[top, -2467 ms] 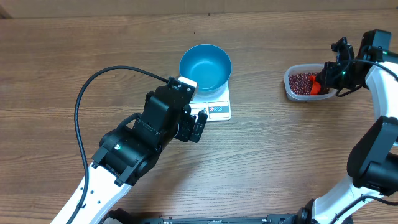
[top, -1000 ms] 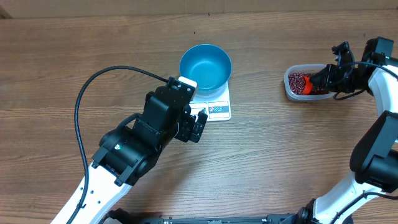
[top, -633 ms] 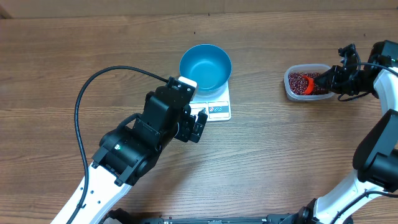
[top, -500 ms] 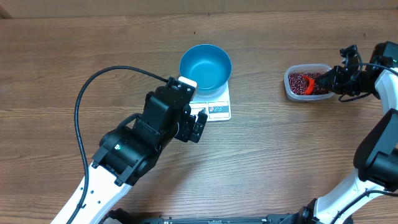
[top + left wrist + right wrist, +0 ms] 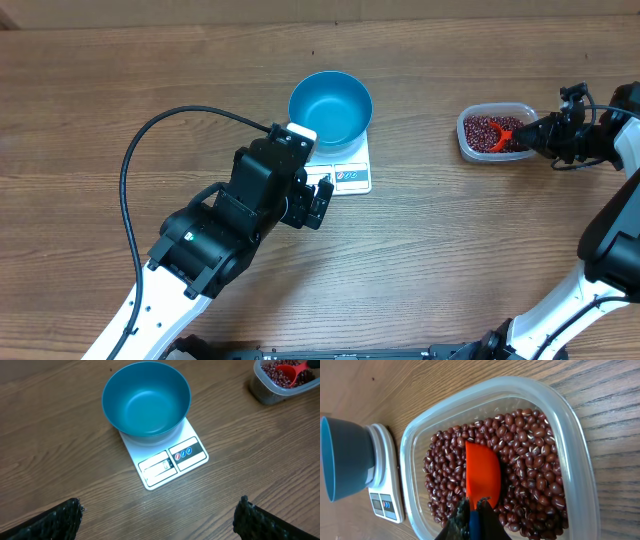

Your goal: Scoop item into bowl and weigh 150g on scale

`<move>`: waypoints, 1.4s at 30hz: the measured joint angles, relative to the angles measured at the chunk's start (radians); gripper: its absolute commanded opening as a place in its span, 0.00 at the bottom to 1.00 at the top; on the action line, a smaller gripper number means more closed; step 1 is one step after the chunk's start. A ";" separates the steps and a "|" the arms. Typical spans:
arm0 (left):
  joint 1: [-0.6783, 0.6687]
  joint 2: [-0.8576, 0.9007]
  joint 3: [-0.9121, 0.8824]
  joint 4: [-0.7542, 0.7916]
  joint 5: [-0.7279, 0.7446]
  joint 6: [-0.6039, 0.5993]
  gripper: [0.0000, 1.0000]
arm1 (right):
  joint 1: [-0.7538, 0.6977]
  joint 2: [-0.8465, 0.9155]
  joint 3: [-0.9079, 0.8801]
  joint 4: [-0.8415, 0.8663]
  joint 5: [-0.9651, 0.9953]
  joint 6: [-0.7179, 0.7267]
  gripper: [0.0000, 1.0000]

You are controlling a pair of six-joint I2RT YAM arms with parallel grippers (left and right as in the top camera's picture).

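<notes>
The empty blue bowl [image 5: 330, 108] [image 5: 146, 400] [image 5: 342, 457] stands on the white scale [image 5: 348, 177] [image 5: 172, 457] [image 5: 385, 495] at the table's middle. Dark red beans [image 5: 483, 130] [image 5: 530, 460] fill a clear tub [image 5: 463, 140] [image 5: 580, 460] at the right. My right gripper [image 5: 542, 134] [image 5: 474, 509] is shut on the handle of an orange scoop [image 5: 504, 131] [image 5: 482, 475], whose blade lies among the beans. My left gripper [image 5: 318, 203] [image 5: 160, 517] hangs open just in front of the scale, nothing between its fingers.
A black cable [image 5: 150, 130] loops over the table left of the left arm. The clear tub [image 5: 267, 390] shows at the top right corner of the left wrist view. Bare wooden tabletop lies between scale and tub.
My right gripper has drawn back to the right, and the orange scoop has shifted with it inside the tub. The left arm, bowl and scale have not moved.
</notes>
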 measured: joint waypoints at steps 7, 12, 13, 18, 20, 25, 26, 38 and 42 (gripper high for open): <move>0.000 0.000 0.000 0.000 0.000 0.000 0.99 | -0.003 0.005 0.000 -0.010 -0.048 -0.025 0.04; 0.000 0.000 0.000 0.000 0.000 0.000 1.00 | -0.005 0.005 0.000 -0.022 -0.069 -0.034 0.04; 0.000 0.000 0.000 0.000 0.000 0.000 1.00 | -0.005 0.005 0.000 -0.024 -0.073 -0.035 0.04; 0.000 0.000 0.000 0.000 0.000 0.000 1.00 | -0.018 0.008 -0.001 -0.058 -0.094 -0.060 0.04; 0.000 0.000 0.000 0.000 0.000 0.000 1.00 | -0.026 0.008 -0.001 -0.071 -0.110 -0.077 0.04; 0.000 0.000 0.000 0.000 0.000 0.000 1.00 | -0.050 0.009 -0.006 -0.084 -0.140 -0.101 0.04; 0.000 0.000 0.000 0.000 0.000 0.000 1.00 | -0.055 0.010 -0.008 -0.085 -0.147 -0.103 0.04; 0.000 0.000 0.000 0.000 0.000 0.000 1.00 | -0.101 0.019 -0.010 -0.094 -0.233 -0.113 0.04; 0.000 0.000 0.000 0.000 0.000 0.000 1.00 | -0.119 0.021 -0.010 -0.096 -0.265 -0.112 0.04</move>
